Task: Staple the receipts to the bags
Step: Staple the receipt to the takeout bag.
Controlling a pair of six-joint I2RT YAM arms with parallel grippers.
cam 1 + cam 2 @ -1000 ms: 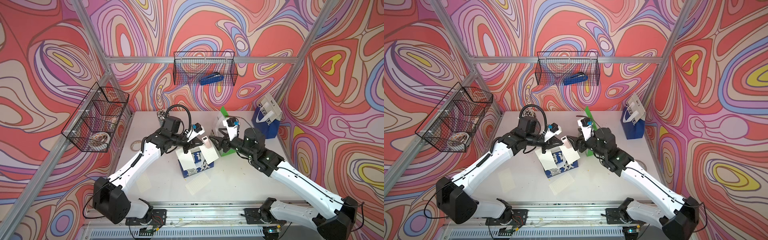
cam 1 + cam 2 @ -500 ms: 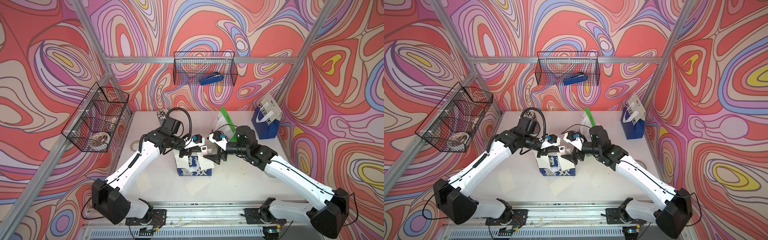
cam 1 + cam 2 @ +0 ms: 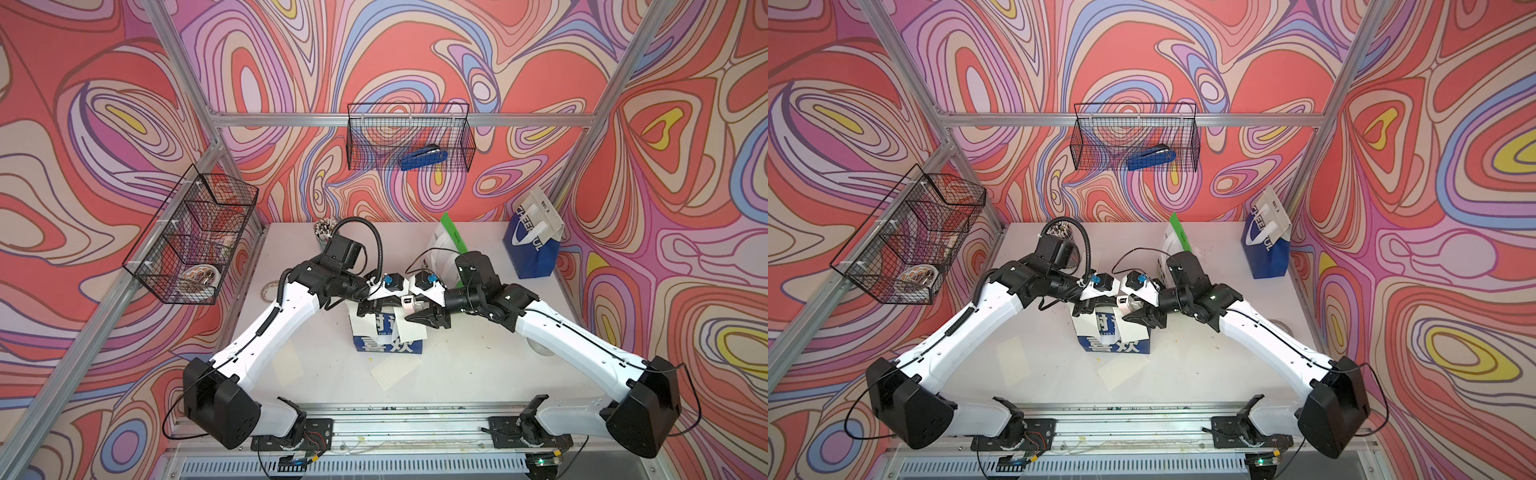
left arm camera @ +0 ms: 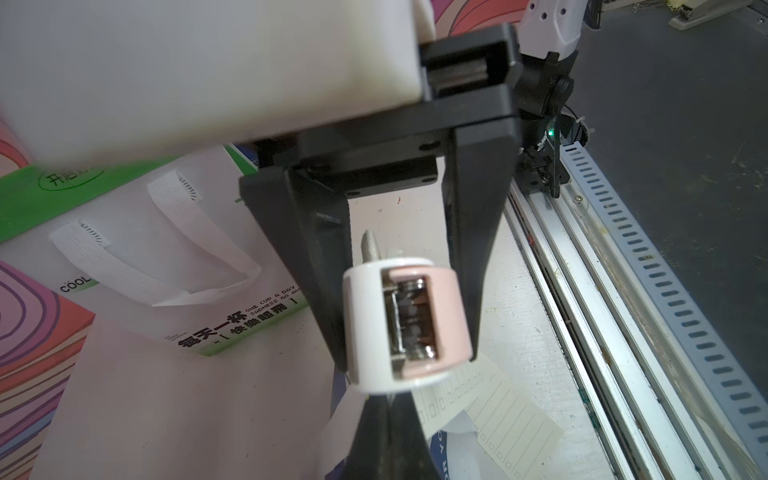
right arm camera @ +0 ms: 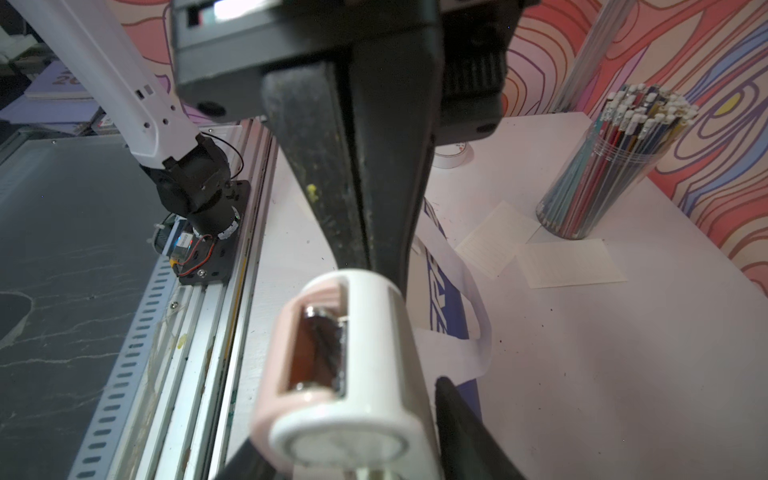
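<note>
The left gripper pinches the small stapler (image 4: 409, 324) just above the top edge of the blue-white bag (image 3: 388, 345); the right gripper, half open, is closing around it there. Squeeze squarely, with the receipt (image 3: 410, 331) on the bag's face inside the mouth. Only the right wrist view shows two more receipts (image 5: 569, 262) behind the bag, by the pencil jar (image 5: 598, 187)

green-white bag (image 4: 232, 328): "COOL"; "ONE CUP A DAY"; "每天一杯"; "开启…" in an oval on the green band, rest cut off
centre blue-white bag (image 3: 386, 345): "喜欢" on the blue band; small "FOR Y…" above it
far blue-white bag (image 3: 536, 262): "CHEERFUL"; same in both top views
receipt (image 4: 513, 419): ruled lines, tiny boxes; nothing legible
</note>
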